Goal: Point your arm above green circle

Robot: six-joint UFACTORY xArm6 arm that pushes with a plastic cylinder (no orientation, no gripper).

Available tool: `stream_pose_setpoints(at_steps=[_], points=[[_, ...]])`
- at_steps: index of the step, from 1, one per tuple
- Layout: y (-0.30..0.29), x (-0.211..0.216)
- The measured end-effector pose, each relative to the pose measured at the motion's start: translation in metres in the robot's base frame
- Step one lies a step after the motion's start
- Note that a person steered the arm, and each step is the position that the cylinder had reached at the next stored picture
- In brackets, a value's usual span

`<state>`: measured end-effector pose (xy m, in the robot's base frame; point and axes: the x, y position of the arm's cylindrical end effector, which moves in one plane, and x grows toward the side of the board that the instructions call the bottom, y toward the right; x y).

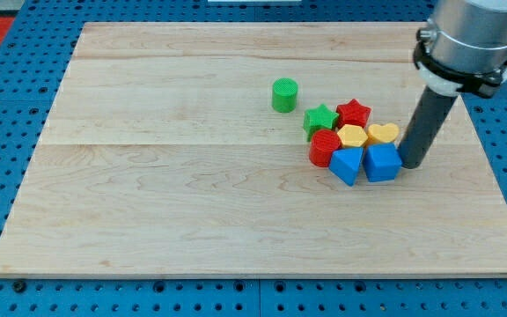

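we judged the green circle to be light, stiff and hard — a small solid piece that would slide readily on the smooth table if nudged, and not likely to break. there was nothing to take hold of it with: our end effector was a plain rod with no jaws to open or close, so any contact would be a push against its curved side, and this task called for none, only a spot just above it in the view.

it looked like a short upright cylinder, bright green, with a flat round top. it stood alone near the table's middle, toward the view's top, a little apart from the cluster to its lower right, nearest the green star.

my tip rested at the cluster's right edge, just beside the blue cube — well apart from the circle.
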<state>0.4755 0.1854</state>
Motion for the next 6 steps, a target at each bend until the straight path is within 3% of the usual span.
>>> stream_pose_setpoints(at_steps=[1, 2, 3, 4, 5, 6], points=[[0.0, 0.012], [0.037, 0.026], [0.083, -0.051], [0.047, -0.152], [-0.038, -0.212], [-0.138, -0.202]])
